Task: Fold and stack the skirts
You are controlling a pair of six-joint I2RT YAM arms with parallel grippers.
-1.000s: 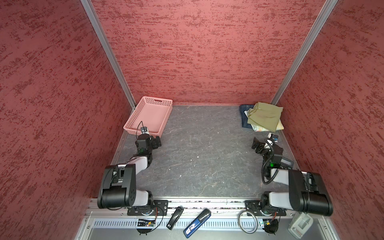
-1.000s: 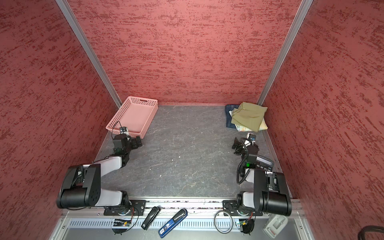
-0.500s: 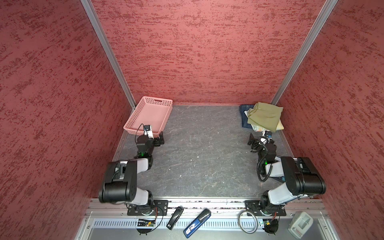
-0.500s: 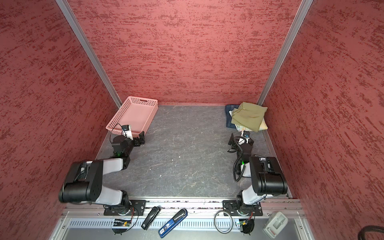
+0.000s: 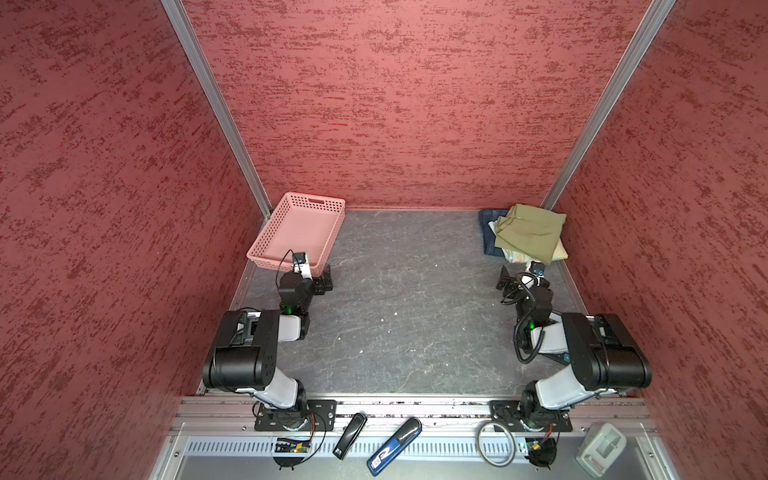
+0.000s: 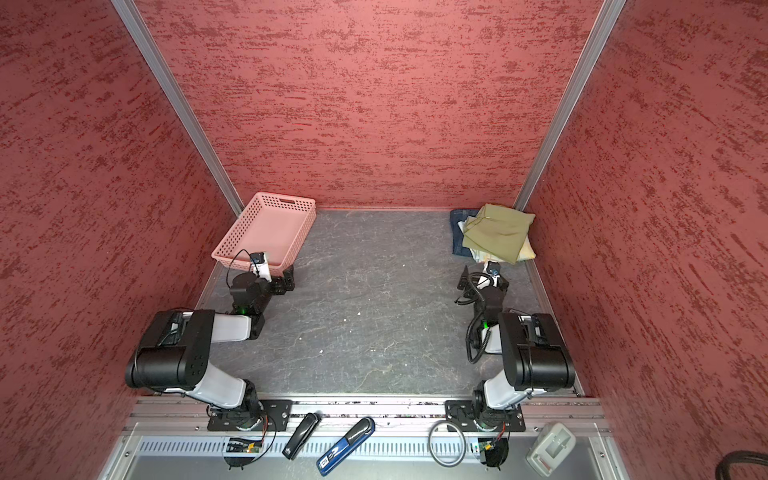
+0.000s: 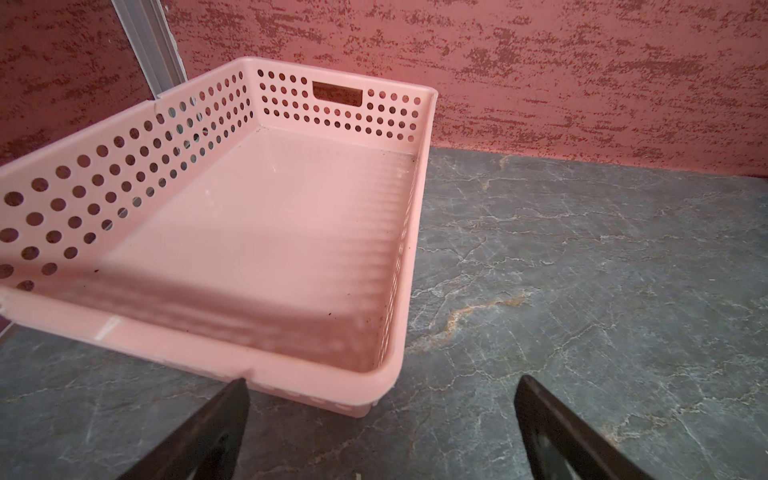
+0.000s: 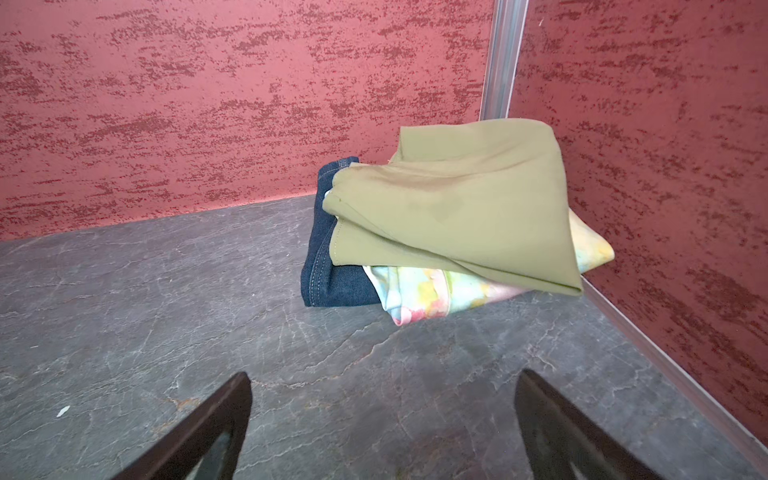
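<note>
Olive green cloth skirt (image 8: 457,208) tops pastel flowered skirt (image 8: 432,295) and dark blue denim skirt (image 8: 332,286), stacked in the far right corner; long axis seemingly toward back wall (image 8: 208,104). My left gripper (image 7: 380,382) and right gripper (image 8: 382,378): jaws spread, empty.

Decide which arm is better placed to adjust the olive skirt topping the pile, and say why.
Right, probably. The right gripper, open, faces the olive skirt in the far right corner with only bare table between. The left gripper, also open, faces the pink basket across the table.
</note>
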